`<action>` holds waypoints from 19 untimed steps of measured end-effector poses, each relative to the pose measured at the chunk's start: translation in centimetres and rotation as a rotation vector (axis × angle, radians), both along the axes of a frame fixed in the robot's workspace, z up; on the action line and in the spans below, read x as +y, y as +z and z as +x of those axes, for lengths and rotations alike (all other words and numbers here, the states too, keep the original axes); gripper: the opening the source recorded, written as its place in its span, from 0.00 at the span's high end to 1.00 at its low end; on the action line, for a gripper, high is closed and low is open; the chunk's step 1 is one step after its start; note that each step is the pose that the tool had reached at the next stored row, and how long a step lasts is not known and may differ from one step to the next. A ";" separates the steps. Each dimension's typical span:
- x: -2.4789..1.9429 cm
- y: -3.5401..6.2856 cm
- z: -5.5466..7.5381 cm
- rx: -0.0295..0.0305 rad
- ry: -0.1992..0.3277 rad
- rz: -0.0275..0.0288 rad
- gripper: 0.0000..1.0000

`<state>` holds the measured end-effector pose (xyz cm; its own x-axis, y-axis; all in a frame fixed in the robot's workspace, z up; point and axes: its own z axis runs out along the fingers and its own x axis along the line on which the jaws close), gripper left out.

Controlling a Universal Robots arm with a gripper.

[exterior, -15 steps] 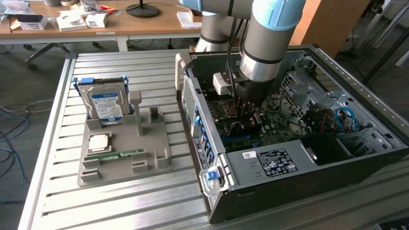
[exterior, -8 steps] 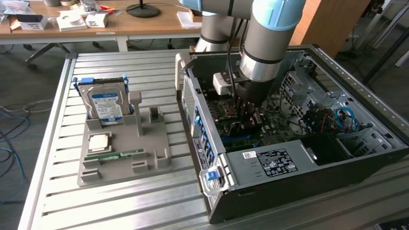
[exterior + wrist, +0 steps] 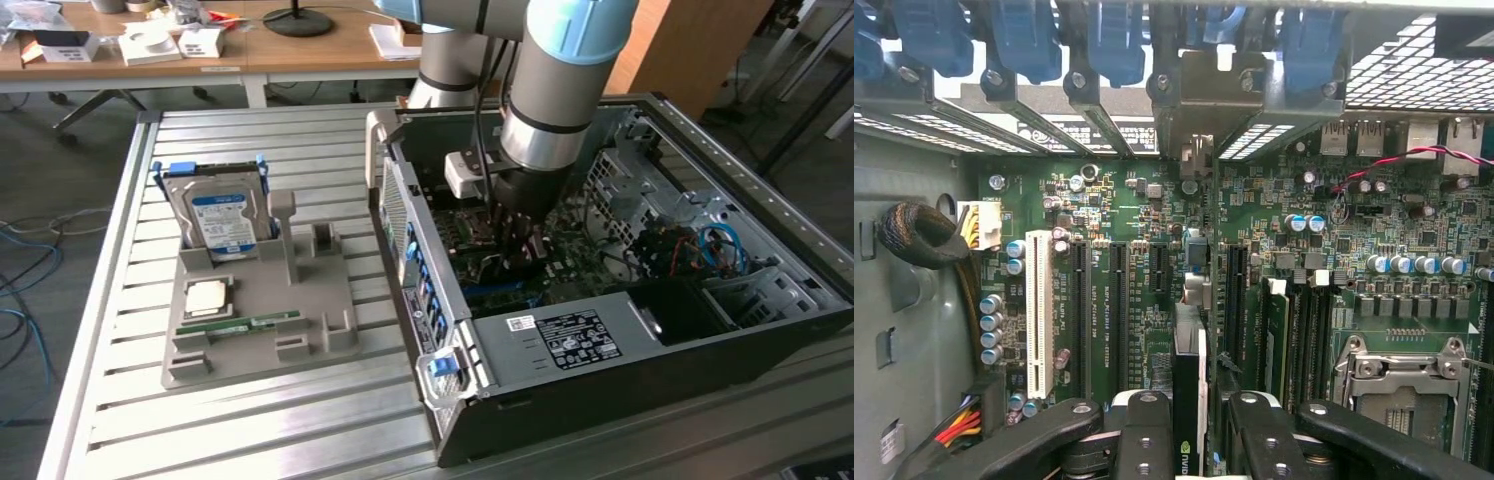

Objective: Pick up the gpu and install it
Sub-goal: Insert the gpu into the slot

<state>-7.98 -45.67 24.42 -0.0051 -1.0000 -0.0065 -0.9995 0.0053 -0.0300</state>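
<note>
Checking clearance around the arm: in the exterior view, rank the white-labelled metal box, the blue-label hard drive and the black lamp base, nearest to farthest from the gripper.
The gripper is inside the case.
1. white-labelled metal box, in the same case.
2. hard drive, upright in the grey holder, at the exterior view's left.
3. lamp base, on the wooden desk beyond.

The exterior camera stands off the arm [image 3: 561, 80], raised above the slatted desk [image 3: 267, 430]. It looks down at a slant from a middling distance, taking in the desk and the open computer case [image 3: 641, 370] on the exterior view's right. The wrist camera sits just behind the end effector [image 3: 1196, 430], very near, and faces straight into the case at the motherboard [image 3: 1144, 330]. Both views share that motherboard and its slots inside the case
</note>
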 end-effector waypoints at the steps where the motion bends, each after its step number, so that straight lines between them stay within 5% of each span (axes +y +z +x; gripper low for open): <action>1: 0.00 -0.04 0.0 -0.0001 0.000 0.0001 0.74; 19: 0.01 -0.22 0.0 -0.0001 0.000 0.0002 0.74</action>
